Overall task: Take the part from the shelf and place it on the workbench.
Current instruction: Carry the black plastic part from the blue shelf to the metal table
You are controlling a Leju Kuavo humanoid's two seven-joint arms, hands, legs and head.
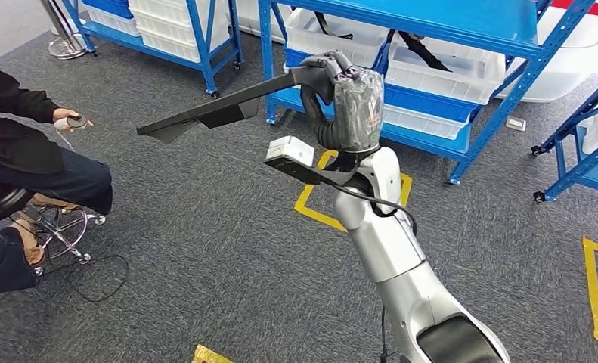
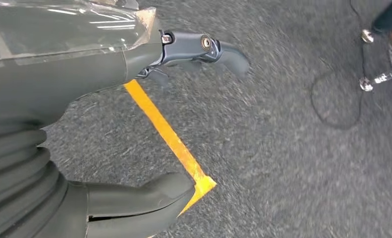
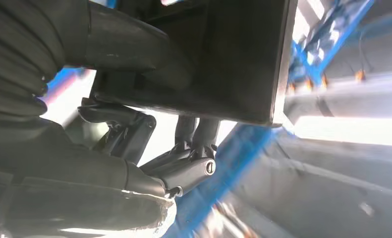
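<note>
Right robot hand (image 3: 149, 148) grips the part (image 1: 205, 113); left robot hand (image 2: 84, 124) hangs over carpet (image 2: 283, 173).

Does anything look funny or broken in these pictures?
Nothing looks broken or spilled. The right hand grips one end of a long black part, so most of it sticks out sideways over the carpet. That is just carrying. The left hand hangs over the carpet holding nothing.

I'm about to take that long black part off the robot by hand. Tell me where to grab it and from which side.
Grip the free, tapered end of the long black part, coming from the robot's left. The right hand holds the other end, raised, and the part juts out roughly level to the left over the carpet, so that end looks open to reach. Support it from below, since it would likely tip once released.
</note>
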